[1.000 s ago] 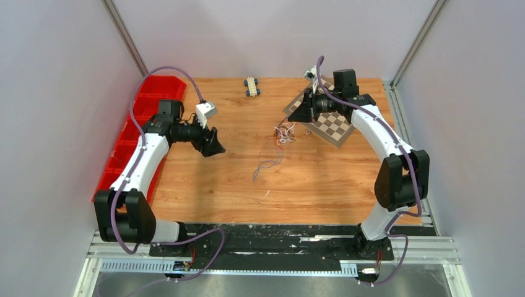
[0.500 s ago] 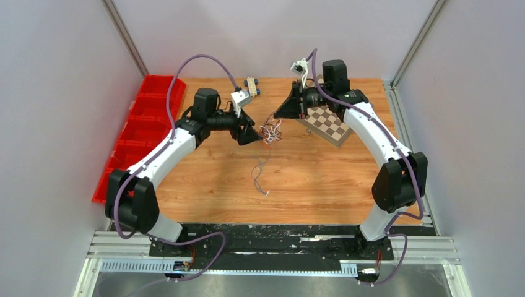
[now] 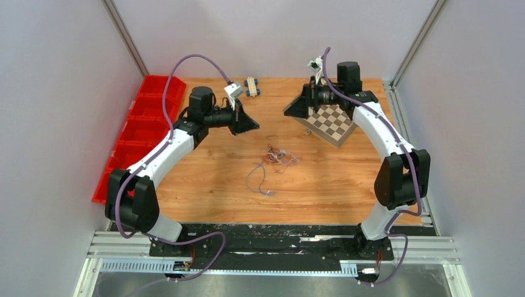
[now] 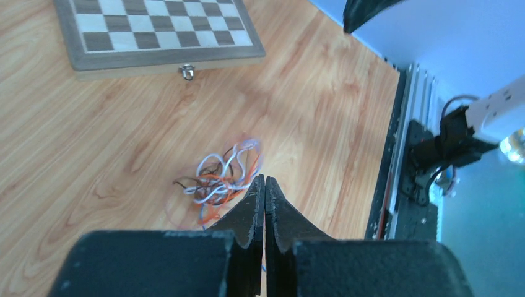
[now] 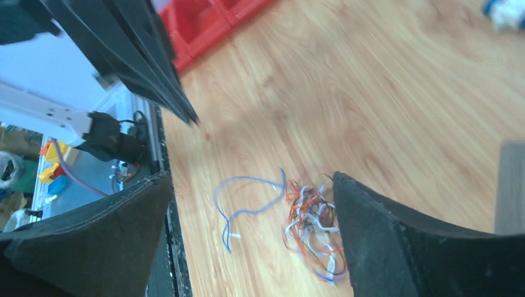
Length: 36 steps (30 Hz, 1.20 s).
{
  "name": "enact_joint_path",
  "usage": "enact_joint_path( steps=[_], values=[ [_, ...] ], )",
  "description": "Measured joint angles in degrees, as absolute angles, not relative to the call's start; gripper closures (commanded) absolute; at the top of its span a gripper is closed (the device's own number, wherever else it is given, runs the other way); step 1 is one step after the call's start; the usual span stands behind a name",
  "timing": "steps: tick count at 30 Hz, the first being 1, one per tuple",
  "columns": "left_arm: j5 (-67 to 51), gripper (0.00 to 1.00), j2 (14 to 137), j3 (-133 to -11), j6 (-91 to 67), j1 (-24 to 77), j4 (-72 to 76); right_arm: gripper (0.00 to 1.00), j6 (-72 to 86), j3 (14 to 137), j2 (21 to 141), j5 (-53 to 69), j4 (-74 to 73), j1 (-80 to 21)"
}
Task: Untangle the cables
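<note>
Your cables (image 3: 277,156) lie loose in the middle of the table (image 3: 334,179).
Your left gripper (image 4: 265,184) is pinched shut on nothing; the right gripper (image 5: 252,179) gapes wide and empty. Neither touches them.

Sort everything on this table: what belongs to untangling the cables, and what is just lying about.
Belongs to the job:
- cables, a loose tangle held by neither gripper
- left gripper, shut on nothing
- right gripper, open

Just lying about:
- chessboard
- red bins
- small beige-and-blue toy at the far edge
</note>
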State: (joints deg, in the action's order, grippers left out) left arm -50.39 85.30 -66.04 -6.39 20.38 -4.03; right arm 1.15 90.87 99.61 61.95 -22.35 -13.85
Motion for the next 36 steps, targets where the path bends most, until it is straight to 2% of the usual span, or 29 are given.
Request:
enact_joint_path(
  steps=[4,7,8,9,10,13,15,21,26,28,30,32,34,36],
  values=[
    [-50.4,1.00,84.9,-63.8,-15.2,17.6,1.3,0.02,1.0,85.1,98.8,58.9,-22.7,-12.0],
    [-49.8,0.99,84.9,-63.0,-17.4,17.3,1.8,0.05,1.2,83.4,98.8,56.7,-23.3,-14.3],
    [-49.2,0.83,85.0,-63.0,-17.1,17.4,1.3,0.06,1.2,83.4,98.8,55.8,-23.3,-15.2],
    [-48.8,0.71,85.0,-63.0,-16.2,17.5,0.5,0.08,0.8,83.3,98.8,54.8,-23.3,-15.9],
    [-48.2,0.53,85.0,-63.1,-14.5,17.5,-0.6,0.10,-0.2,83.0,98.8,53.8,-23.4,-16.7],
    [-46.5,0.30,85.3,-63.1,-9.9,17.5,-5.6,0.20,-4.9,80.5,98.8,50.2,-23.5,-17.5],
    [-45.8,0.24,85.7,-63.0,-8.1,17.4,-7.6,0.25,-8.5,78.5,99.5,47.2,-24.8,-17.5],
    [-44.9,0.19,85.8,-60.1,-8.9,16.0,-8.4,0.42,-17.6,78.3,107.9,39.1,-28.5,-19.5],
    [-44.3,0.14,85.8,-59.0,-9.6,14.5,-8.5,0.38,-20.9,78.9,114.2,37.4,-30.9,-22.6],
    [-44.1,0.13,85.8,-58.8,-9.7,13.7,-8.8,0.40,-22.0,78.9,115.5,37.3,-31.6,-23.7],
    [-43.8,0.13,85.8,-58.7,-9.7,13.2,-9.2,0.50,-23.2,78.9,116.2,37.3,-32.0,-24.7],
    [-43.5,0.16,85.8,-58.7,-9.5,12.6,-9.5,0.73,-24.3,78.9,116.2,36.6,-32.0,-25.1],
    [-43.4,0.22,85.7,-58.7,-9.1,12.4,-10.1,0.96,-25.3,78.9,116.4,35.9,-32.3,-25.4],
    [-43.5,0.24,85.6,-58.7,-8.6,12.2,-10.7,1.00,-25.6,79.0,116.5,35.6,-32.9,-25.5]
  ],
)
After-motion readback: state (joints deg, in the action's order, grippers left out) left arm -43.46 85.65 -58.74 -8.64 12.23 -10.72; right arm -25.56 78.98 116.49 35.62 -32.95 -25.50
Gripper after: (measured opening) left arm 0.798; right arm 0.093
